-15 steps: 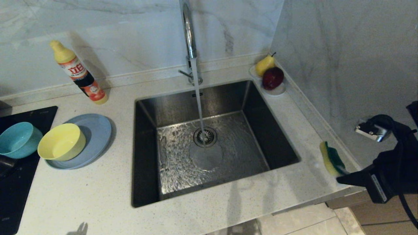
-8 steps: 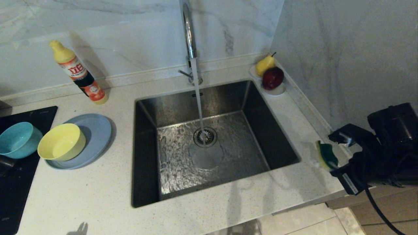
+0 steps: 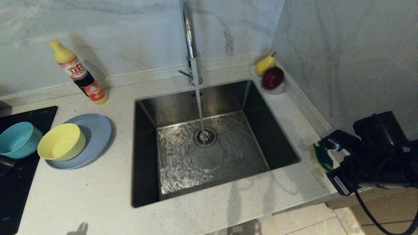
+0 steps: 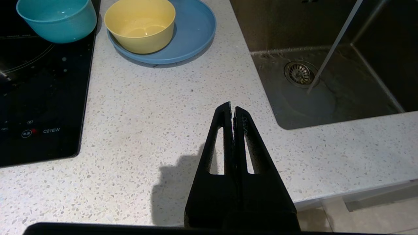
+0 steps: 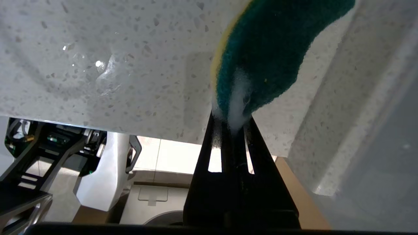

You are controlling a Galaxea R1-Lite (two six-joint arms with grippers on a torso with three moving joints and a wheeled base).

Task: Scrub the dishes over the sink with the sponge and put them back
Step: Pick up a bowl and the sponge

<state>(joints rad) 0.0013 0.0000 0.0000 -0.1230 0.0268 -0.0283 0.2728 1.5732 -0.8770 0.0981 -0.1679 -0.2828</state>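
Note:
My right gripper (image 3: 328, 167) is shut on one end of the sponge (image 3: 322, 157), whose green face and yellow edge stick up above the counter just right of the sink (image 3: 261, 107). White foam sits where the fingers pinch the sponge (image 5: 261, 55). The teal bowl (image 3: 18, 138) stands on the hob at far left. Beside it the yellow bowl (image 3: 61, 142) rests on the grey-blue plate (image 3: 98, 130). My left gripper (image 4: 231, 106) hangs shut and empty over the counter in front of the dishes.
Water runs from the chrome tap (image 3: 187, 29) onto the drain strainer (image 3: 205, 136). A dish-soap bottle (image 3: 80, 73) stands at the back left. A saucer with a pear and an apple (image 3: 272, 78) sits in the back right corner. The black hob (image 3: 19, 195) fills the left edge, and a wall runs close on the right.
My right arm has swung in and turned at the wrist, carrying the sponge a little left toward the sink's right rim. The left arm and the dishes have not moved.

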